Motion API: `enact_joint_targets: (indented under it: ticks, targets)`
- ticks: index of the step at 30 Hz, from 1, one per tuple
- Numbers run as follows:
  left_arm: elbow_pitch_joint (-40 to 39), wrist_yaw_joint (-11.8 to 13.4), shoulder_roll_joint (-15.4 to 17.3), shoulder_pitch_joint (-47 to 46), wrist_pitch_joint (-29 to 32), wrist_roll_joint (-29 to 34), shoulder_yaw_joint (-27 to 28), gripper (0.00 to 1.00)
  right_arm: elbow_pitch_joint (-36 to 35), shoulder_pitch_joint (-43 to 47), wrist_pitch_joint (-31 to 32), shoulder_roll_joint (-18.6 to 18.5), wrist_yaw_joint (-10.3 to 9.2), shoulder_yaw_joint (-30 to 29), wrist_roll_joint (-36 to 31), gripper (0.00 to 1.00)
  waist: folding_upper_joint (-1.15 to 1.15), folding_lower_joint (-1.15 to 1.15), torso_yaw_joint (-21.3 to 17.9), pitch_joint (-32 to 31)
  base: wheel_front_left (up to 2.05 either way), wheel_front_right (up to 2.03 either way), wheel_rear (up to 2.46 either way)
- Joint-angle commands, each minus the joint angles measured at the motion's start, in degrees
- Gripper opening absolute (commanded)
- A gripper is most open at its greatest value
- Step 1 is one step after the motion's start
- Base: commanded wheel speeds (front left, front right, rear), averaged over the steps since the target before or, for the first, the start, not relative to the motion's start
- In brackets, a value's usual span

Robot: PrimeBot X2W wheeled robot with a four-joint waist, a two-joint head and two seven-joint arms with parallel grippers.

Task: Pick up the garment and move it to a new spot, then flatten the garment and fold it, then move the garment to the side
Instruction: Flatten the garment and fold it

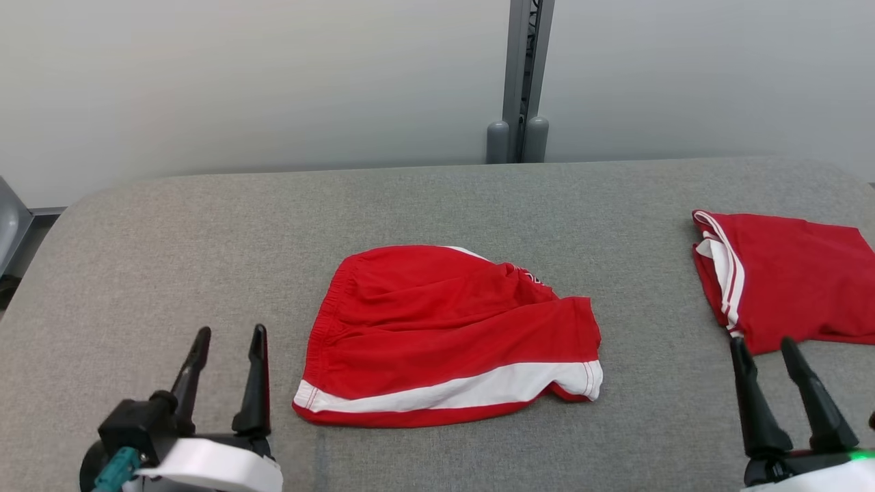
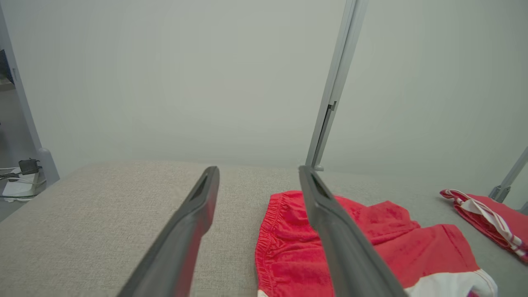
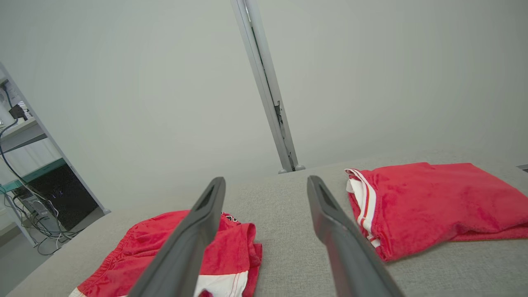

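Garment [image 1: 444,335] bears print [image 1: 532,277] too small to read

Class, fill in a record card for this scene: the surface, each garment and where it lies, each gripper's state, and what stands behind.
surface: grey fabric-covered table
centre garment: red shorts with a white band, rumpled, elastic waist toward the robot's left
side garment: folded garment, red with white stripes, at the table's right, apart from the shorts
left gripper: open, holding nothing, left of the shorts
right gripper: open, holding nothing, near the folded garment's front edge
background: pale wall, grey post
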Motion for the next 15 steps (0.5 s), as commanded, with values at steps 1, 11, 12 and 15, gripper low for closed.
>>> enact_joint_targets:
  ticks: [1, 11, 12, 15]
  targets:
    - [0.3, -0.6, -0.4, 1.1, -0.1, 0.8, 0.4, 1.0, 0.3, 0.6, -0.9, 0.1, 0.05, 0.2, -1.2, 1.0, 0.0, 0.0, 0.0, 0.1, 0.0, 0.0, 0.0]
    - [2.0, -4.2, -3.5, 1.2, -0.1, 4.4, 2.2, 1.0, 2.8, 0.6, -1.4, 0.2, 0.05, 1.4, -2.4, 1.0, 0.0, 0.0, 1.1, 0.3, 0.0, 0.0, 0.0]
    - [2.1, -4.5, -3.6, 1.1, -0.1, 4.5, 2.2, 1.0, 2.9, 0.5, -1.2, 0.1, 0.05, 1.4, -2.4, 1.0, 0.0, 0.0, 1.2, 0.3, 0.0, 0.0, 0.0]
    - [2.3, -4.9, -3.7, 0.8, -0.1, 4.9, 2.3, 1.0, 3.3, 0.7, -0.6, 0.0, 0.05, 1.7, -2.2, 1.0, 0.0, 0.0, 1.6, 0.2, 0.0, 0.0, 0.0]
